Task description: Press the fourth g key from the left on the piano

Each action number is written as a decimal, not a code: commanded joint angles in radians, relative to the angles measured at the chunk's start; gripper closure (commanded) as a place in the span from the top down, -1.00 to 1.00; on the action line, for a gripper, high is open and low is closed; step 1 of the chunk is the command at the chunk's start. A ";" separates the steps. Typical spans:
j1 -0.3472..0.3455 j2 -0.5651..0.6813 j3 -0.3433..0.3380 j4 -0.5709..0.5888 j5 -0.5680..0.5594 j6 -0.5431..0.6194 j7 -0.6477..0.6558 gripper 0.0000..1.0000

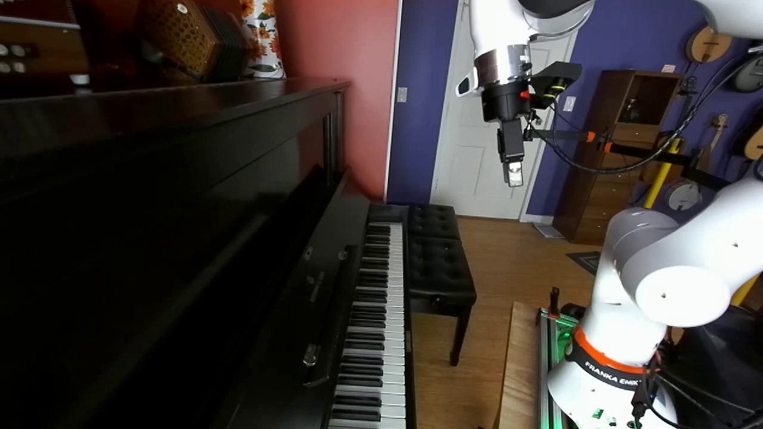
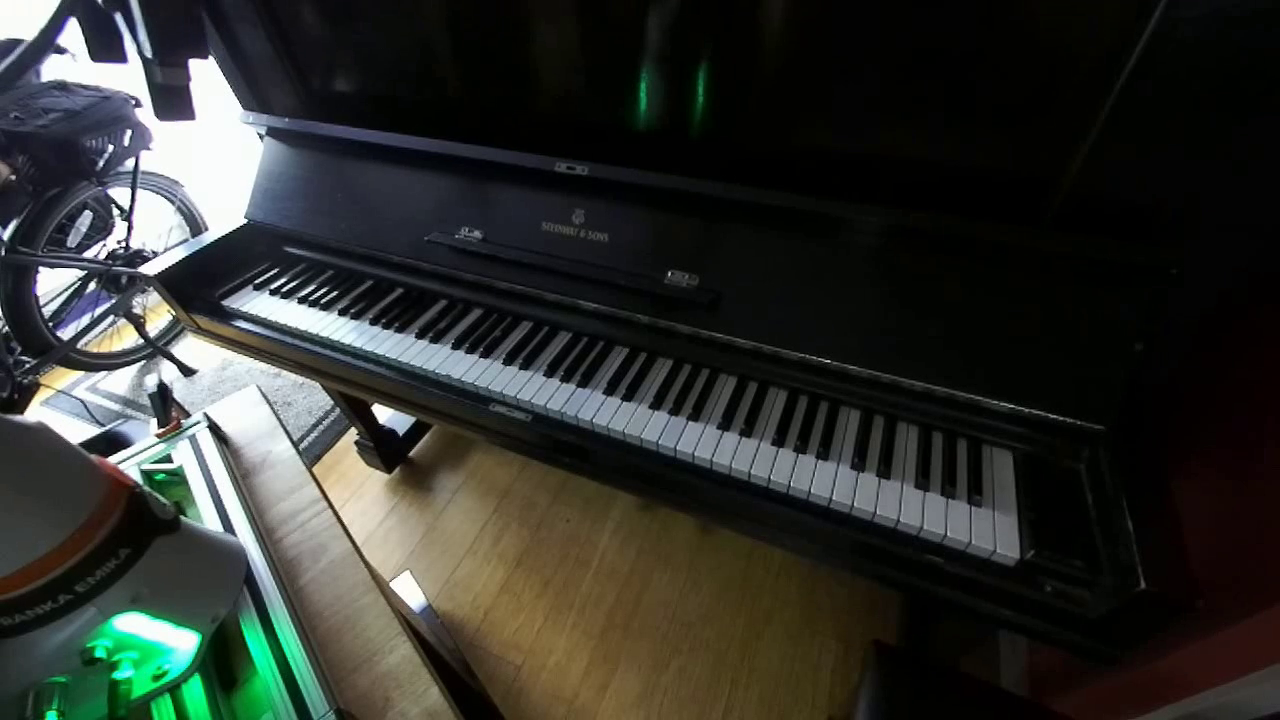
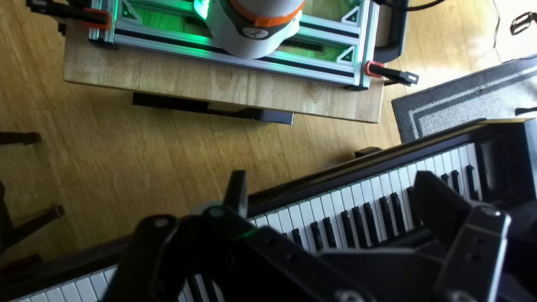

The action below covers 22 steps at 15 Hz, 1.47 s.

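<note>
The glossy black upright piano (image 1: 334, 238) stands at the left in an exterior view and fills the middle and right of an exterior view (image 2: 850, 310). Its white and black keys (image 2: 620, 400) form a long uncovered row. In the wrist view, the keys (image 3: 335, 205) run diagonally, partly hidden behind the gripper. My gripper (image 1: 514, 176) is high in the air, well above key level, and touches no key. In the wrist view, the gripper's fingers (image 3: 331, 178) are spread wide with nothing between them. The gripper (image 2: 175, 95) also shows partly at the top left in an exterior view.
A black padded bench (image 1: 441, 268) stands beside the piano. The arm's base is on a wooden table (image 3: 226, 84) across a floor gap from the keyboard. A bicycle (image 2: 90, 230) stands past the piano's end. A concertina-like instrument (image 1: 191, 39) sits on top of the piano.
</note>
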 commanded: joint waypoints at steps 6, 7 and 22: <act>0.153 0.111 0.075 -0.171 0.157 0.476 -0.204 1.00; 0.169 0.130 0.074 -0.195 0.170 0.534 -0.242 1.00; 0.128 0.264 0.092 -0.291 0.032 0.849 -0.264 1.00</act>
